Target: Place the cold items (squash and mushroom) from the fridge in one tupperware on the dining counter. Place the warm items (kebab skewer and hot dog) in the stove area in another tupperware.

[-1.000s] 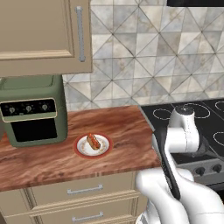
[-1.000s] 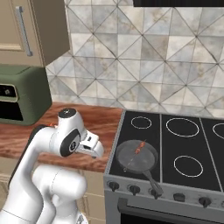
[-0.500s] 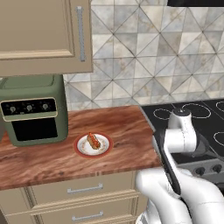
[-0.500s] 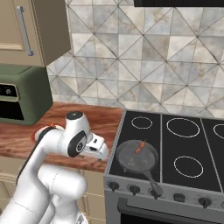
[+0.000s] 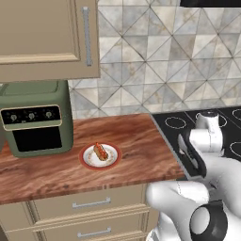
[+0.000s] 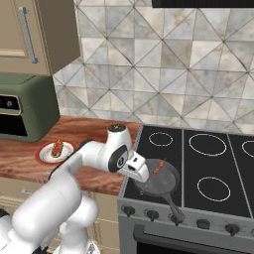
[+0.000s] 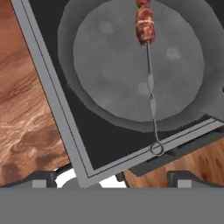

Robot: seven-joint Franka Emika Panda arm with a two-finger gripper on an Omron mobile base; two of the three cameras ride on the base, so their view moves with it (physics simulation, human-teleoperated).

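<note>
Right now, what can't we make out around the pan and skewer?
- Kebab skewer: meat end cut off by the hand view's top edge.
- Pan: left edge hidden behind the gripper in the right base view.
- Hot dog: too small for detail, left base view.

Both base cameras sit behind the arm, looking forward and down — the left one takes in the wooden counter [image 5: 70, 164] and stove edge, the right one the stove [image 6: 198, 173]. They share the hot dog plate [image 5: 100, 156] and the counter. The hand camera hangs close over the pan [image 7: 131, 65] — kebab skewer [image 7: 146, 33] inside.
</note>
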